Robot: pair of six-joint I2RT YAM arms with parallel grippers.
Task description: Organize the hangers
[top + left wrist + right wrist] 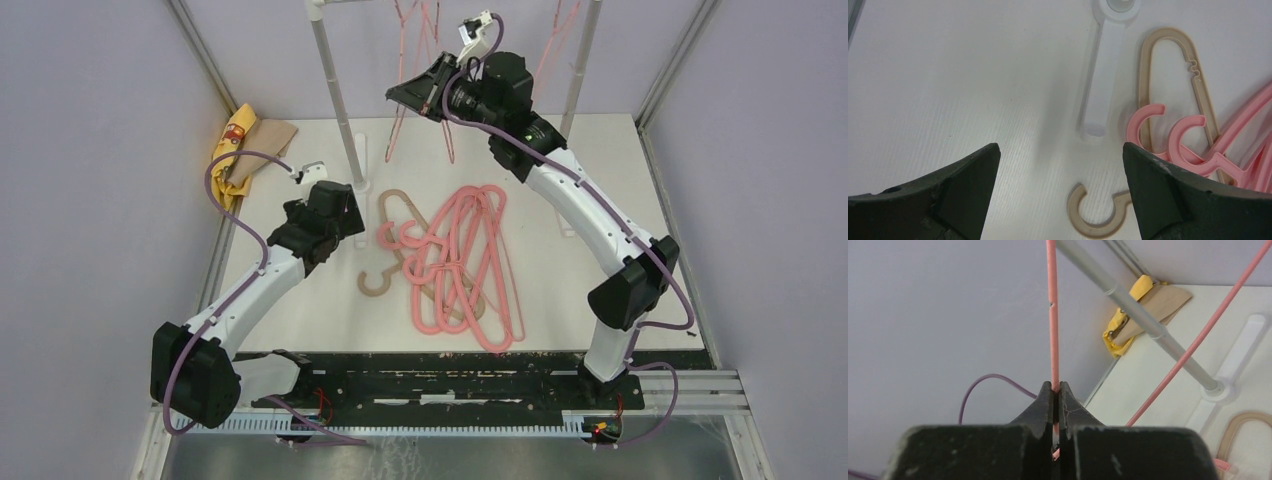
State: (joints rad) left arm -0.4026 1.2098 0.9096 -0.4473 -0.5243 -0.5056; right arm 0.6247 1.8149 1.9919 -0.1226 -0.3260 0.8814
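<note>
As right pincer (1055, 388) grips hanger (1051, 315), left pincer (1060, 150) gapes

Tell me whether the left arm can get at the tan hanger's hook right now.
Probably yes. The left gripper hangs open, and the tan hanger's hook lies bare close by one finger; the pink hangers cross only the hanger's body.

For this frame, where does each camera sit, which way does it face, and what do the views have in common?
Top external: above and behind the bases, looking down on the table and hanger pile; left arm and right arm both show.
Left wrist: over the table, facing down; the open left tool frames the tan hanger.
Right wrist: raised, facing the far-left corner; right tool shut on a thin pink hanger, yellow cloth beyond.
Shared: tan hanger in top and left-wrist views; cloth in top and right-wrist views.
</note>
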